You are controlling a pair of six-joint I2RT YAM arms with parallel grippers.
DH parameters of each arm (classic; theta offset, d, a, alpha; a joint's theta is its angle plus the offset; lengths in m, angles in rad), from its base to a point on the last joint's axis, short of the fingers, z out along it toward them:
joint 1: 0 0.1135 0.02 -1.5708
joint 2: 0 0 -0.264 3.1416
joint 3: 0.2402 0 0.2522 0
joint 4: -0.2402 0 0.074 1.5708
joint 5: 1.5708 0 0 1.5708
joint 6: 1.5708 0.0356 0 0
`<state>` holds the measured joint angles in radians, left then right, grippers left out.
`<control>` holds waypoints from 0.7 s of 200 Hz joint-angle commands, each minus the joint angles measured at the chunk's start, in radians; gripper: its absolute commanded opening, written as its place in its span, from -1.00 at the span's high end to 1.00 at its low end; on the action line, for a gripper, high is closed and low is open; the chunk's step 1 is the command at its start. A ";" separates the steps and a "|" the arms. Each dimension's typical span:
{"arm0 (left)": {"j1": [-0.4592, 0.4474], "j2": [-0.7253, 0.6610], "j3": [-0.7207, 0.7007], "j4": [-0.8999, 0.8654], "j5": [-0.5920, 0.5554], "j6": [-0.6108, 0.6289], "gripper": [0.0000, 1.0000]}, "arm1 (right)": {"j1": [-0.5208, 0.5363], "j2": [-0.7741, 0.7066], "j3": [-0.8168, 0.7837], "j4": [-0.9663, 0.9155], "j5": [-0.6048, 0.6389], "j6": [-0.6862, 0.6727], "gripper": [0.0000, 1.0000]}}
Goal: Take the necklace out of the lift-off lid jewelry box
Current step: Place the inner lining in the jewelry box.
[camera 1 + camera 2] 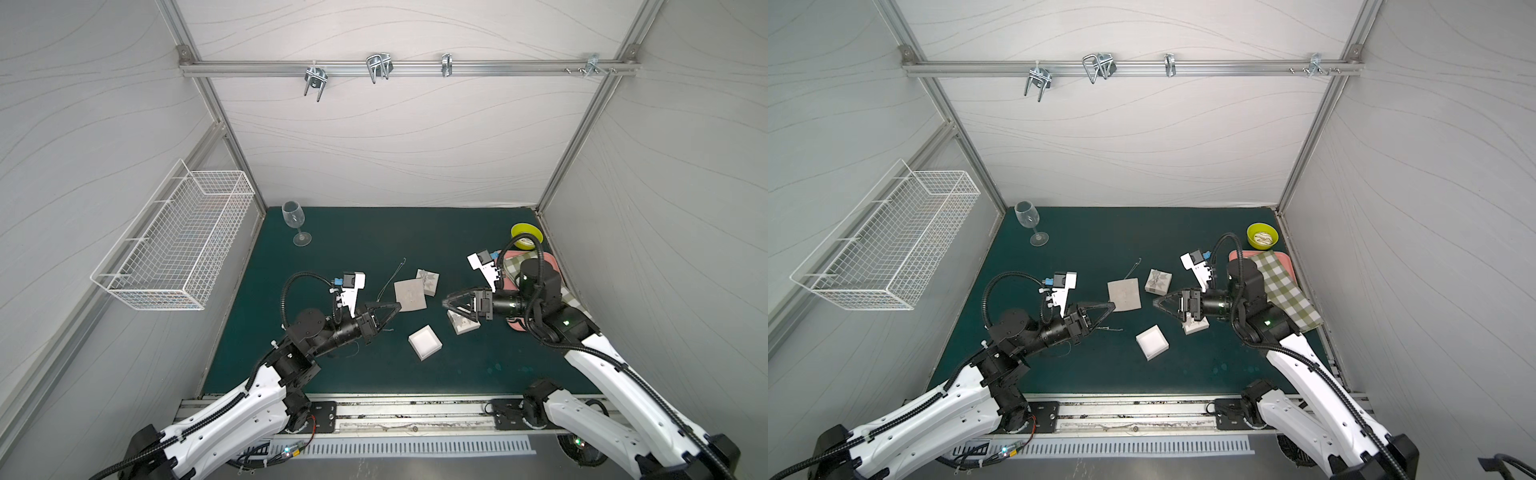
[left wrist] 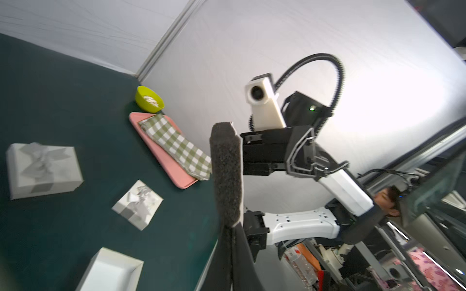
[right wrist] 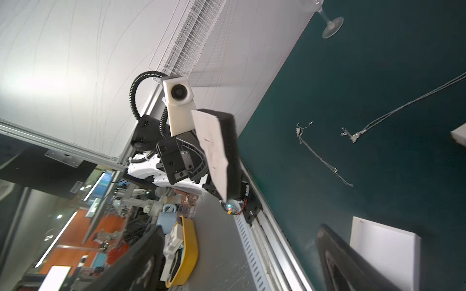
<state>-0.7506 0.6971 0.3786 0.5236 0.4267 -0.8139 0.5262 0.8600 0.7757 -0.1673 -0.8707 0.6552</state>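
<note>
The left gripper is clamped tight on one edge of a grey foam pad, holding it up off the green mat near the middle. The right gripper faces it from the three o'clock side with its fingers spread wide and nothing between them. A necklace lies loose on the mat at about ten o'clock from the pad, stretched out in a long thin line. A second chain lies at about seven o'clock from the pad, close under the left gripper; which of the two came from the box I cannot tell. The open white box sits at six o'clock from the pad, with nothing in it. One white box with a bow sits at two o'clock from the pad, and another bowed white piece lies below the right gripper. A wine glass stands in the mat's eleven o'clock corner and a green bowl in the one o'clock corner.
</note>
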 commanded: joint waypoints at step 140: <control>0.004 0.132 0.024 0.166 0.165 -0.094 1.00 | 0.057 0.114 0.041 0.168 -0.129 0.090 0.53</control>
<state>-0.7506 0.8280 0.3756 0.6861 0.5629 -0.9134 0.5941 0.9794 0.8124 0.0227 -1.0237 0.7601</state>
